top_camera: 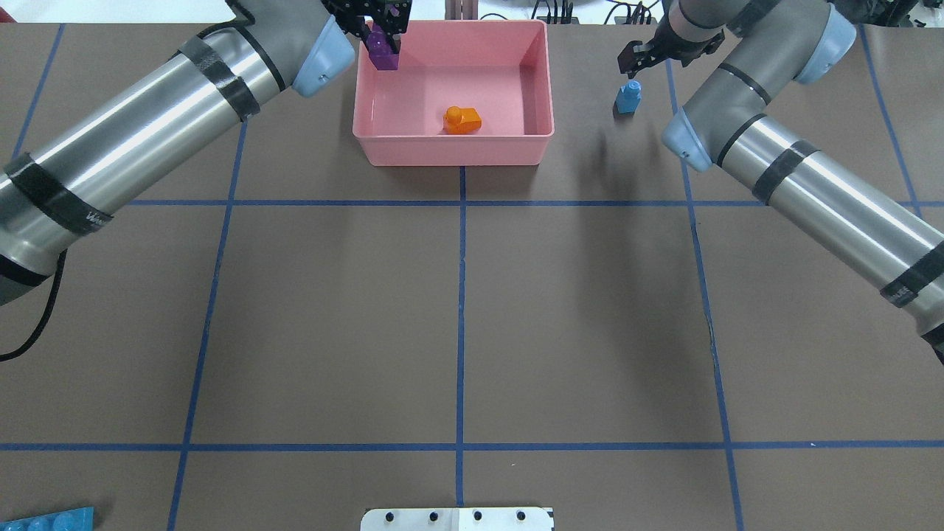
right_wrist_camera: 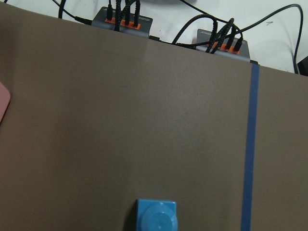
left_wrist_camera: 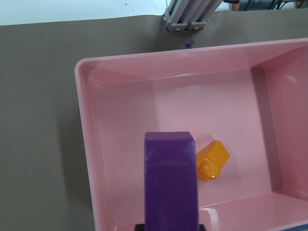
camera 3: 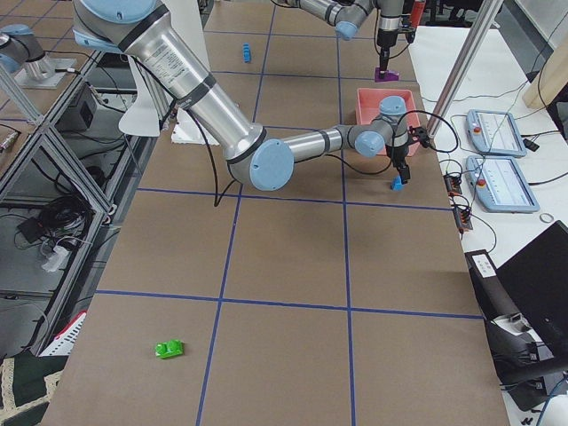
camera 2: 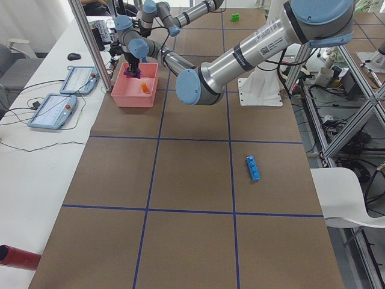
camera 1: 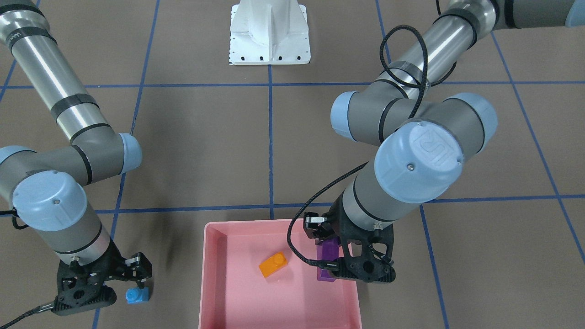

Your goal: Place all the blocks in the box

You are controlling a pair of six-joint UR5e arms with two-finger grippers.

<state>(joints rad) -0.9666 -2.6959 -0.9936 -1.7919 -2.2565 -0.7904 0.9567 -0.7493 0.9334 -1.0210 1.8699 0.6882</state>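
Note:
My left gripper (camera 1: pixel 336 256) is shut on the purple curved wedge (camera 1: pixel 327 261) and holds it over the pink box (camera 1: pixel 206 274), near its far-left corner in the overhead view (top_camera: pixel 382 53). In the left wrist view the wedge (left_wrist_camera: pixel 171 183) hangs above the box floor. The orange one-stud block (camera 1: pixel 273 264) lies inside the box. My right gripper (camera 1: pixel 130 279) looks open, just above the small blue cube (camera 1: pixel 137 296), which stands on the table to the right of the box (top_camera: pixel 453 151) in the overhead view. The cube sits at the bottom centre of the right wrist view (right_wrist_camera: pixel 156 216).
The long blue bar (camera 2: pixel 254 168) lies far from the box, near the robot's side on its left. The green block (camera 3: pixel 169 348) lies far off on the robot's right. The white metal base (camera 1: pixel 269 32) stands at the robot's side. Tablets (camera 2: pixel 53 111) lie beyond the table edge.

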